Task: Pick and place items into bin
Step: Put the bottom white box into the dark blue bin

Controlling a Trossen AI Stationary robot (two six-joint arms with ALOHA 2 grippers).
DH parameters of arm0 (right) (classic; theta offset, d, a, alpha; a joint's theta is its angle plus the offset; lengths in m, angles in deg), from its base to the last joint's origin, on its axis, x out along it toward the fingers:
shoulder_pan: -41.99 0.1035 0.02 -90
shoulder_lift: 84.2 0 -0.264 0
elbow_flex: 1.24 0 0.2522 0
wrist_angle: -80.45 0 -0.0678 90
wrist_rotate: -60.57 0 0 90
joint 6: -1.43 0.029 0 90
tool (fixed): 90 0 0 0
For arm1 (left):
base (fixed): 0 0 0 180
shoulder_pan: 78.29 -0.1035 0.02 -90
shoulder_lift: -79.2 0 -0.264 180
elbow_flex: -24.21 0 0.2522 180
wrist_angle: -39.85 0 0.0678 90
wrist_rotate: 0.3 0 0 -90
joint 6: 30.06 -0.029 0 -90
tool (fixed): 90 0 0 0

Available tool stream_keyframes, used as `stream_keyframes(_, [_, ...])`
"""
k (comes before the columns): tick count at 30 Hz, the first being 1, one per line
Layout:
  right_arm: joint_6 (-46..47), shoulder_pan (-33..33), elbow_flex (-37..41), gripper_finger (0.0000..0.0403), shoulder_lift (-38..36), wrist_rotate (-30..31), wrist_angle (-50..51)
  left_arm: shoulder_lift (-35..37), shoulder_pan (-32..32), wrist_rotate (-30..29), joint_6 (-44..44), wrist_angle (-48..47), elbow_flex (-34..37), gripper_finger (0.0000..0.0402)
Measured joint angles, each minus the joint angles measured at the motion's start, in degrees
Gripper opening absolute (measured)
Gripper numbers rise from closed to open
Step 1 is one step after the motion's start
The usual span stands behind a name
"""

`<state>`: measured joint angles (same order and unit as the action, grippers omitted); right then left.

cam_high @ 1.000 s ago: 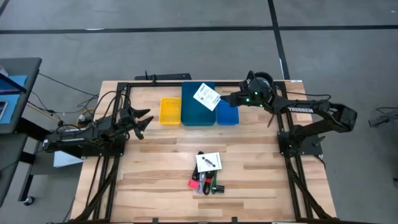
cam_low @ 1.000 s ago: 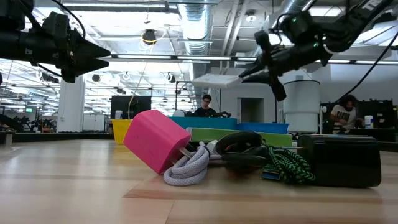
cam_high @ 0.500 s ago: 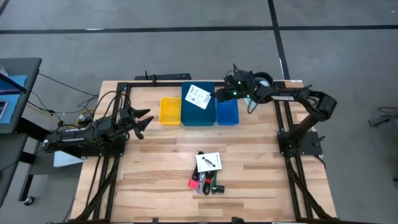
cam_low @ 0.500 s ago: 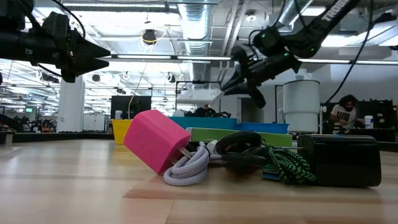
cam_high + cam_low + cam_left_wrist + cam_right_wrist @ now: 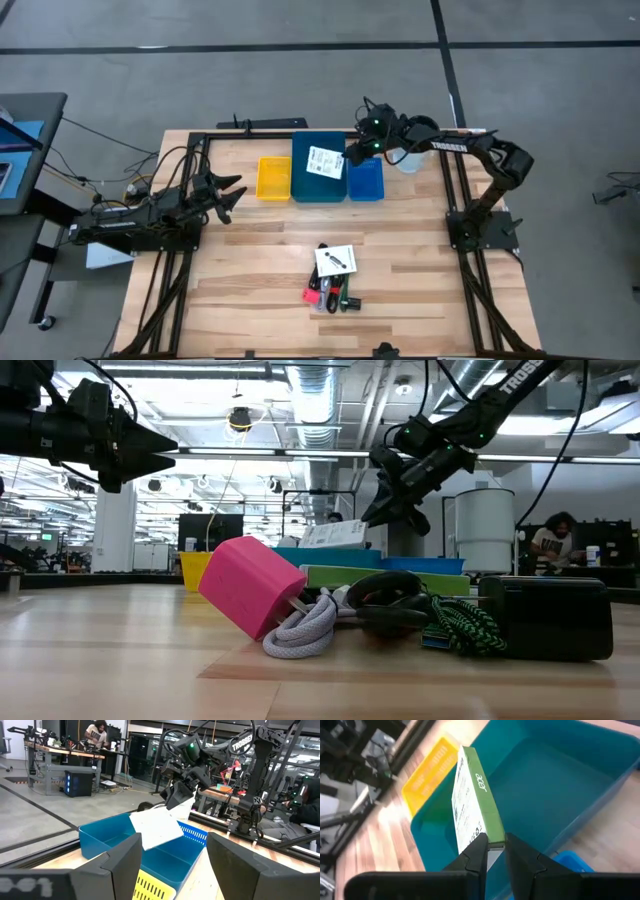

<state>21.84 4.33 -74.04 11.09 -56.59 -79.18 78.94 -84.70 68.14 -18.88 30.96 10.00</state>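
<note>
My right gripper [image 5: 350, 155] is shut on a flat white box with black print and a green side [image 5: 470, 805], over the teal bin [image 5: 303, 190] at the table's far edge. The box [image 5: 155, 827] slants down toward the bin's inside. More items lie in a pile near the table's front: another white printed box [image 5: 335, 261], a pink-red block [image 5: 250, 585], cables and pens [image 5: 340, 297], and a black box [image 5: 550, 618]. My left gripper [image 5: 235, 190] waits open at the table's left side, level, holding nothing. My right gripper pinches the box's end at its green edge [image 5: 489, 839] between its two fingers [image 5: 470, 860]. The fingers come from the table's right side, slanting down. The box sticks out ahead of them, tilted, lifted clear above the teal bin.
A yellow bin [image 5: 273, 177] stands left of the teal bin and a small blue bin [image 5: 366, 180] right of it. A white cylinder [image 5: 408, 158] stands at the far right corner. Black frame rails [image 5: 190, 250] run along both table sides. People sit in the room behind.
My right gripper has carried the white box toward the table's left, keeping it above the teal bin. It has tipped downward and rolled. The box, level before, has sunk and now slants into the bin's opening.
</note>
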Motion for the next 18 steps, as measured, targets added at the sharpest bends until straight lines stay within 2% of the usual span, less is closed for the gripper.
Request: stream_keyframes(18, [-4.4,0.9,-0.2,0.0085,0.0,-0.1,0.7,0.0,0.0,0.0,0.0,0.0,0.0,0.0212])
